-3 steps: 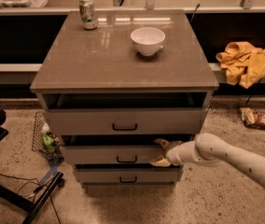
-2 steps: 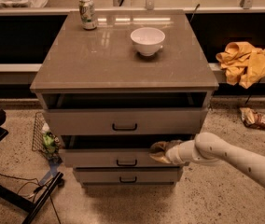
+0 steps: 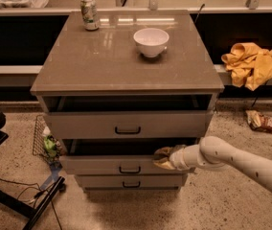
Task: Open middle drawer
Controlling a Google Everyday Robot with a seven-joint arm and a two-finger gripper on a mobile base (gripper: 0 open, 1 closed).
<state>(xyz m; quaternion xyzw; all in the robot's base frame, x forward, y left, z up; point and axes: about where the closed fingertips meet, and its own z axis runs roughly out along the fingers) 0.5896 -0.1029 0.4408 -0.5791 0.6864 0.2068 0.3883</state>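
The middle drawer (image 3: pixel 97 166) is the second of three in a grey-beige cabinet and stands pulled out a little, with a dark gap above its flat front. Its small black bar handle (image 3: pixel 129 169) is free. My gripper (image 3: pixel 162 158) is at the top edge of this drawer's front, right of the handle, on the end of my white arm (image 3: pixel 232 159), which comes in from the right. The top drawer (image 3: pixel 126 123) is also slightly open. The bottom drawer (image 3: pixel 131 181) sits further in.
A white bowl (image 3: pixel 151 41) and a can (image 3: pixel 89 13) stand on the cabinet top. A yellow cloth (image 3: pixel 251 63) lies on a ledge at the right, a wrapper (image 3: pixel 260 122) on the floor below. A wire basket (image 3: pixel 45 143) and black stand legs (image 3: pixel 11 195) are at the left.
The middle drawer's front has come out a little further toward the camera. My gripper has stayed at its top edge and hardly moved.
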